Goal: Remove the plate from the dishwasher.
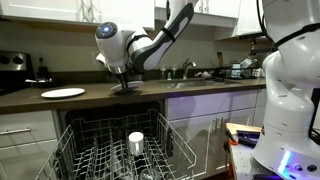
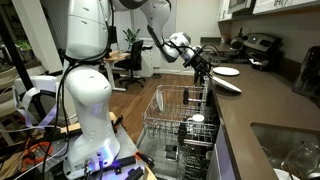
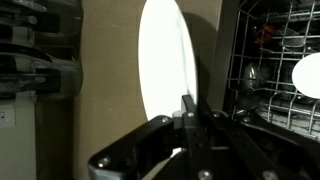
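Jaws pinched shut on rim of the plate (image 3: 165, 60), now at the counter (image 1: 25, 99) edge above the dishwasher (image 1: 100, 150); set it flat and gently, clear of other plate (image 1: 63, 93) at 9 o'clock, then release.

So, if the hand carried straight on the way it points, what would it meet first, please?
Holding the round greyish-white plate, the hand points down at the dark brown countertop, so it would probably meet that first; the gap is hard to judge.
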Action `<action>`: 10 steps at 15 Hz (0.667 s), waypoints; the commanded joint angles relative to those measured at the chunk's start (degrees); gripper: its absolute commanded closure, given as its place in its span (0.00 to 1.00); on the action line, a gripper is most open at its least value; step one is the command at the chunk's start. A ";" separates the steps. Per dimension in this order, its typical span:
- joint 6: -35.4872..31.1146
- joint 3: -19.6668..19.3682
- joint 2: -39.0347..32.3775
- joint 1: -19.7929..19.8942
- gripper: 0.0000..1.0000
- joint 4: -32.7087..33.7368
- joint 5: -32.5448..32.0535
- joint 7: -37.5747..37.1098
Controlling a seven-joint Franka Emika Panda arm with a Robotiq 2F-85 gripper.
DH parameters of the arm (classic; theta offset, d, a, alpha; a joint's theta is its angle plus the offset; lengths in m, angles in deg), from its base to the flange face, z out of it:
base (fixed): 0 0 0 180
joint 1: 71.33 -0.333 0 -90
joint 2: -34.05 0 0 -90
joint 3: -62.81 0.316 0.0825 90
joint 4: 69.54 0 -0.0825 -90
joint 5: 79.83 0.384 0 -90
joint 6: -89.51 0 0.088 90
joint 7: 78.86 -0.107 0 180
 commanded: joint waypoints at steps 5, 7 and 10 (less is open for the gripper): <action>0.09 0.27 -1.47 0.58 0.99 1.74 -2.40 -1.60; -0.01 0.24 -1.73 0.61 0.99 1.99 -2.35 -1.56; -0.21 0.15 -1.99 0.71 0.99 2.19 -2.31 -1.59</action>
